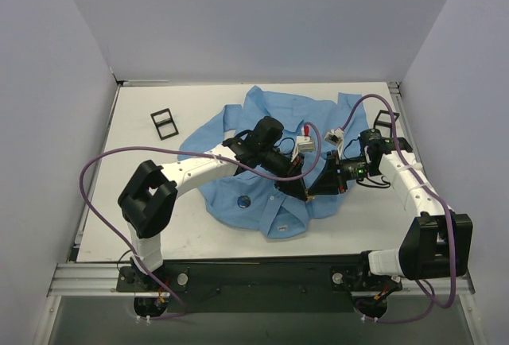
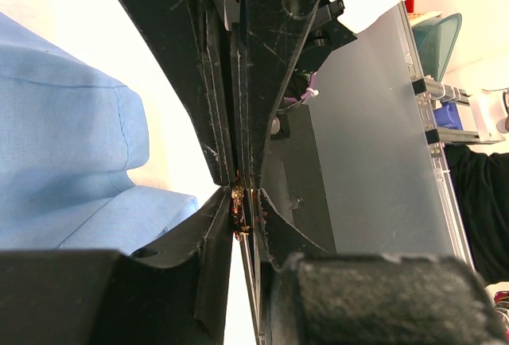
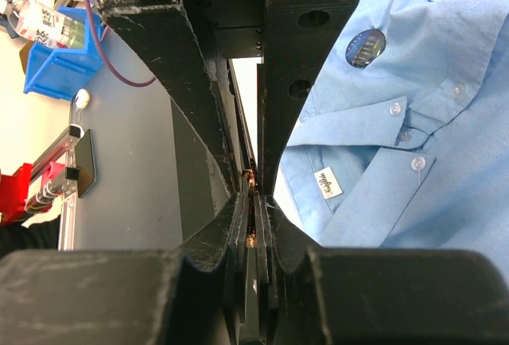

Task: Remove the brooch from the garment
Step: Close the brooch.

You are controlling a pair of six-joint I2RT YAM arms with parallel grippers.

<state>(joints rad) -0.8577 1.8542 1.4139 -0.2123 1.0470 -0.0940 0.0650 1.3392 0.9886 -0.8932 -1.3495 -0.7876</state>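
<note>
The light blue shirt point(image 1: 238, 134) lies spread on the white table. A badge point(image 1: 244, 200), a small dark-blue disc, sits on the shirt's near left part, and also shows in the right wrist view point(image 3: 366, 47) above the collar. My left gripper point(image 1: 298, 188) and right gripper point(image 1: 316, 188) meet tip to tip over the shirt's near right edge, right of the badge. Both are shut, as the left wrist view point(image 2: 241, 202) and the right wrist view point(image 3: 253, 194) show. A tiny gold-red speck shows where the tips meet; I cannot tell what it is.
One black rectangular frame point(image 1: 165, 122) lies at the back left of the table, another point(image 1: 387, 121) at the back right beside the right arm. The shirt's white neck label point(image 3: 325, 182) shows by the collar. Grey walls enclose the table on three sides.
</note>
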